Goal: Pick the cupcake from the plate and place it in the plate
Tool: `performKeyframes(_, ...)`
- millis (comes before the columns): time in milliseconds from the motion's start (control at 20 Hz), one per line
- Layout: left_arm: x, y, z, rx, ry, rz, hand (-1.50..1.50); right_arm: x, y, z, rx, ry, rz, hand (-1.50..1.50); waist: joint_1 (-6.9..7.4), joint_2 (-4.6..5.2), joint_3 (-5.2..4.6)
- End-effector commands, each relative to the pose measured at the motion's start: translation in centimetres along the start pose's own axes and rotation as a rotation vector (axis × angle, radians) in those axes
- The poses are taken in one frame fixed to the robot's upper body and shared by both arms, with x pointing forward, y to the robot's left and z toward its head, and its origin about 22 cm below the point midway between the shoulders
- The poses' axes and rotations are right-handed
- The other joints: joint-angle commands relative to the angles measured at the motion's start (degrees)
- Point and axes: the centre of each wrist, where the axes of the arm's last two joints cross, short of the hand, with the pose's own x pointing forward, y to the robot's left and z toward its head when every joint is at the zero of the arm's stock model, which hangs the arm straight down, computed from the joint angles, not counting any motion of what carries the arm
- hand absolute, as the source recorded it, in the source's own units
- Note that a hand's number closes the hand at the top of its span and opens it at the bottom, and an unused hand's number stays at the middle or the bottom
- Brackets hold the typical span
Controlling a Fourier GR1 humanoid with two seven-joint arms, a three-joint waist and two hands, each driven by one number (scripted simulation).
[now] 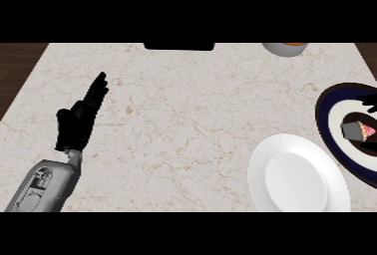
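My left forearm (46,185) comes in at the lower left corner, grey, closest to me. Above it my left hand (77,124) stands open at the left side of the counter (177,114), fingers straight and pointing up and slightly right, holding nothing, touching nothing I can see. Resting.

My right hand (370,103) barely shows: just dark fingertips at the far right edge, over the dark plate (329,130). I cannot tell whether those fingers are open or curled; too little is in view.

The cupcake (359,130) sits on the dark plate, on its dark centre, just below those fingertips. Pink top, grey wrapper, tipped on its side or tilted, hard to say which. I cannot tell if the fingertips touch it; there looks to be a small gap.

The dark plate is cut off by the right edge, dark rim around a white ring. The white plate (298,174) lies just beside it to the lower left, rims touching or overlapping, nothing on it.

Far edge of the counter: a black block (179,46) at top centre, and a grey cup (284,49) with something orange inside, top right, cut by the edge. Dark wood (18,64) shows past the counter's left side.
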Motion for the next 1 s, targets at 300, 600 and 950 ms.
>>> performKeyframes(300, 0.5, 0.8, 0.0, 0.023, 0.000, 0.007, 0.00, -0.7, -0.6, 0.4, -0.115, -0.117, -0.410, -1.50, -0.80, -0.10, 0.01)
performKeyframes(600, 1.1, 0.1, -0.3, 0.010, -0.009, 0.009, 0.00, -1.9, -5.7, 5.0, -0.331, -0.022, -0.561, -1.50, -0.72, 0.25, 0.14)
performKeyframes(950, -0.1, 0.8, 0.5, -0.002, -0.019, 0.006, 0.00, -4.3, -7.4, 11.5, -0.432, 0.064, -0.621, -1.50, -0.30, 0.75, 0.45)
